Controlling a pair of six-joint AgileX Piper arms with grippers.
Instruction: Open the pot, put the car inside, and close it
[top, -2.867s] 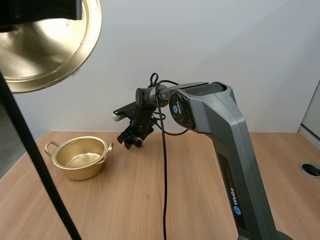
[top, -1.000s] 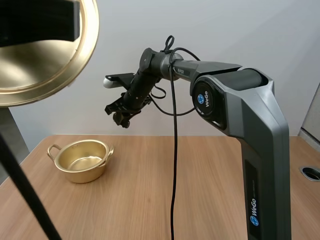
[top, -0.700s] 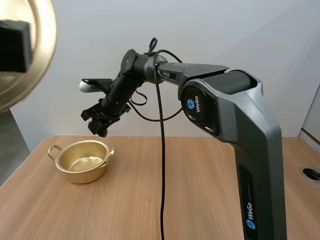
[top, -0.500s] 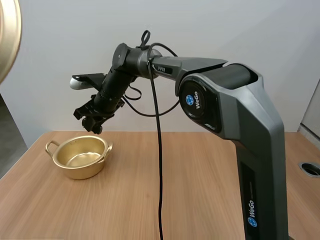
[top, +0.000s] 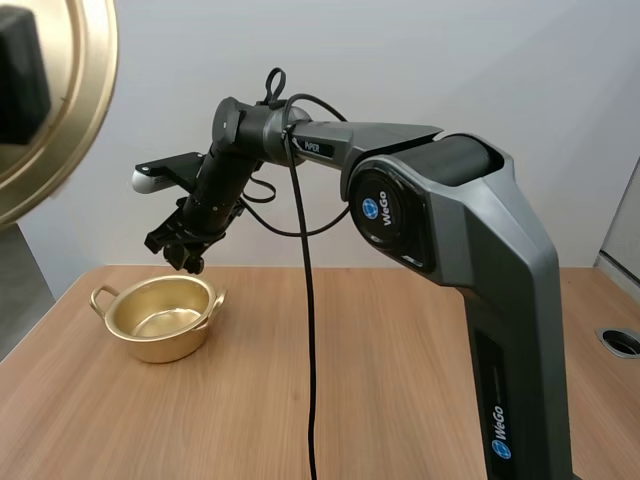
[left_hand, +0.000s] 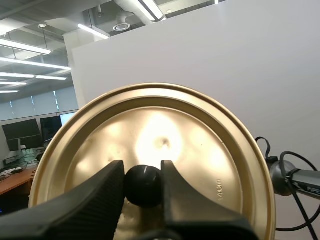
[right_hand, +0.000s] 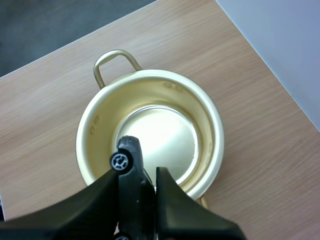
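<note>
Car (right_hand: 132, 182) pinched between right fingers (right_hand: 177, 200), hanging over open pot (right_hand: 165, 82), left fingers (left_hand: 80, 200) clamping knob (left_hand: 143, 186) of lid (left_hand: 210, 150)

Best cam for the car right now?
Right wrist view: the car, black with one wheel showing, is pinched in the right gripper over the open pot. High view gives a dark lump in that gripper; left wrist view faces the lid.

pot (top: 160, 318) sits on table (top: 350, 400), left side | car (right_hand: 132, 181) up over the pot, in right gripper (top: 180, 250) | lid (left_hand: 200, 145) way up left, in left gripper (left_hand: 143, 181)
</note>
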